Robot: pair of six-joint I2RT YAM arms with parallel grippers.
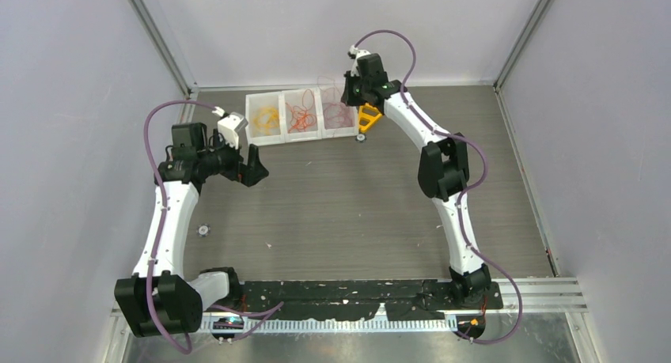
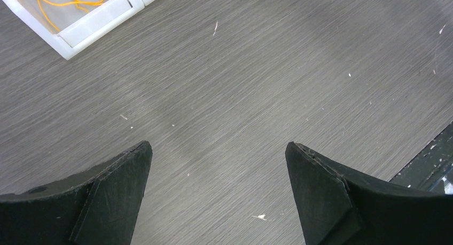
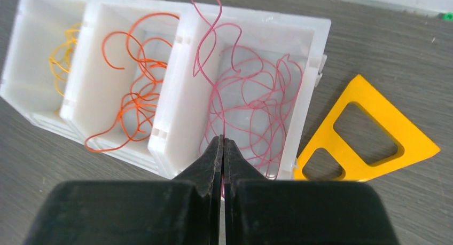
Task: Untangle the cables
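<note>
The cables lie sorted in a white three-part tray (image 3: 316,39) at the far middle of the surface (image 1: 332,205). The yellow cables (image 3: 64,58) are in its left part, the orange cables (image 3: 133,98) in the middle part, and the red cables (image 3: 262,101) in the right part. One loop of the orange cables hangs over the near wall. The right gripper (image 3: 223,141) hangs over the near edge of the right part, its jaws pressed together and pinching a red strand (image 3: 205,47). That strand rises curling from the tips across the tray's far rim. A yellow-orange plastic triangle (image 3: 411,143) lies flat on the surface just beside the tray, to its right. The left gripper (image 2: 218,149) hovers above bare surface a little nearer than the tray's left end, its jaws spread wide with nothing between them.
</note>
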